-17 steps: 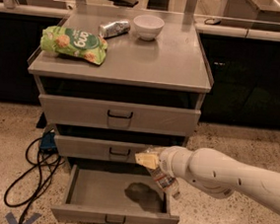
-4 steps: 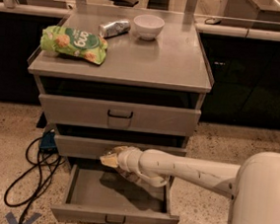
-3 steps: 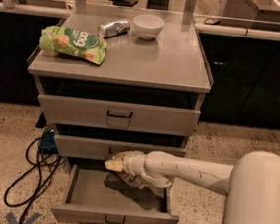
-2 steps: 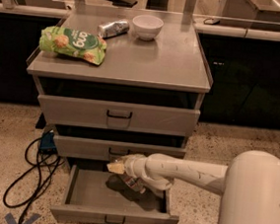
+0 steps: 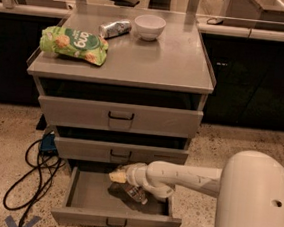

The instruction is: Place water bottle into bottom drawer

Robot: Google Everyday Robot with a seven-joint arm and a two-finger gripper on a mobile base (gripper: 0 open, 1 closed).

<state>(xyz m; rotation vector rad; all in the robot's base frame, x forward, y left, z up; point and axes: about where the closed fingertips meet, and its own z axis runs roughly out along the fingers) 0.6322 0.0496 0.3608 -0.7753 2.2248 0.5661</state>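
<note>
The bottom drawer [image 5: 117,218] of the grey cabinet is pulled open, showing its shallow tray. My white arm reaches in from the right, and my gripper [image 5: 117,176] is over the back middle of the tray, just under the middle drawer. The water bottle [image 5: 135,193], clear with a pale label, is tilted just below my wrist, low inside the drawer tray. I cannot tell whether it rests on the drawer floor or hangs from the gripper.
The middle drawer [image 5: 120,152] and top drawer [image 5: 119,116] are close above my arm. On the cabinet top lie a green snack bag [image 5: 74,43], a silver can [image 5: 115,28] and a white bowl [image 5: 149,26]. Black cables [image 5: 30,175] lie on the floor at the left.
My gripper has moved down and to the left inside the open bottom drawer, with the bottle staying under the wrist. Earlier the arm came in from the right and reached less far left.
</note>
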